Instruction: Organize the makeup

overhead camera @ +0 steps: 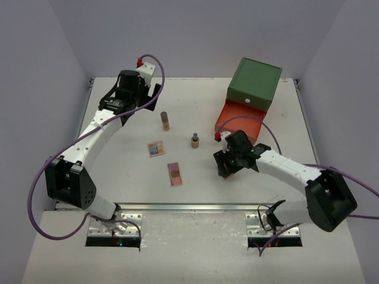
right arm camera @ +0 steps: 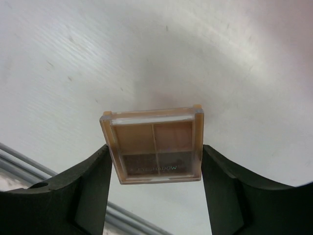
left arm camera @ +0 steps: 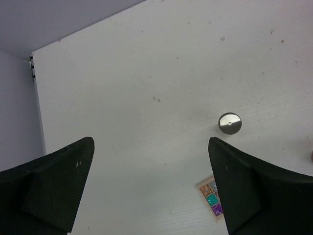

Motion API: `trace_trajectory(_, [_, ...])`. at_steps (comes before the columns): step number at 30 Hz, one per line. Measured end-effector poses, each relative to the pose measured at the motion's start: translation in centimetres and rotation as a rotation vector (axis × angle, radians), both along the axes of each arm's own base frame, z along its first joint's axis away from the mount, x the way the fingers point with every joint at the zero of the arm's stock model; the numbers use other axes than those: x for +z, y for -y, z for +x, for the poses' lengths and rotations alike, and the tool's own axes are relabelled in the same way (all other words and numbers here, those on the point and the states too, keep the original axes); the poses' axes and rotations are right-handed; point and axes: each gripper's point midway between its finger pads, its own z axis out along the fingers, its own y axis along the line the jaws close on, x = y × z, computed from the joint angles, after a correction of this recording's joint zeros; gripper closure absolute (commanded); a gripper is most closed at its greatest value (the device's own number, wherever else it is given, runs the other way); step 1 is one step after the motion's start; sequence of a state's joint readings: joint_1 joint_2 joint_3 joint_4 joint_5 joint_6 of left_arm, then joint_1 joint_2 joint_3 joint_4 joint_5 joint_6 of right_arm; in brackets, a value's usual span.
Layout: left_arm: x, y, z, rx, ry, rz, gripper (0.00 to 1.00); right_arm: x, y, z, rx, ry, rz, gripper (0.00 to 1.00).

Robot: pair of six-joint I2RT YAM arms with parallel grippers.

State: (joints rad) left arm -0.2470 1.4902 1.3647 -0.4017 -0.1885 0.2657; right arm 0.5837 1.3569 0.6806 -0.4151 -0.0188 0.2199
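Eyeshadow palette [right arm camera: 154,142], judged light, stiff and slick, is pinched at its side edges by right gripper [right arm camera: 155,159]; left gripper [left arm camera: 150,146] is spread wide, empty.

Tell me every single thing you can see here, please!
tall tube: 1, tan-brown, standing mid-table
short tube: 1, tan-brown, standing right of the tall tube
multicolour palette: 1, many colours, flat, just nearer than the tall tube
pink-brown palette: 1, pink-brown, flat, closest to the near edge
eyeshadow palette: 1, tan frame with brown shades, held in the right gripper
drawer box: 1, green, far right of the table
drawer: 1, orange, pulled out of the box
table: 1, white, under everything
left gripper: 1, black, open, over the far left
right gripper: 1, black, shut on the eyeshadow palette
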Motion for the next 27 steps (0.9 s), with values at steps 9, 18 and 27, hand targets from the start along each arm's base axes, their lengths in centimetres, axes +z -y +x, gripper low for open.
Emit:
trace_trajectory(9, [0.0,0.0,0.0,-0.002,0.002,0.001,0.0,13.3,-3.4,8.7,-0.277,0.372,0.26,0.66])
trace_trajectory(18, [-0.1,0.0,-0.4,-0.008,0.0,-0.002,0.0,19.9,0.6,19.7,-0.785,0.583,0.242,0.67])
trace_trajectory(27, [-0.7,-0.1,-0.8,-0.016,-0.014,0.015,0.0,11.7,3.7,21.7,-0.941,0.415,0.077,0.5])
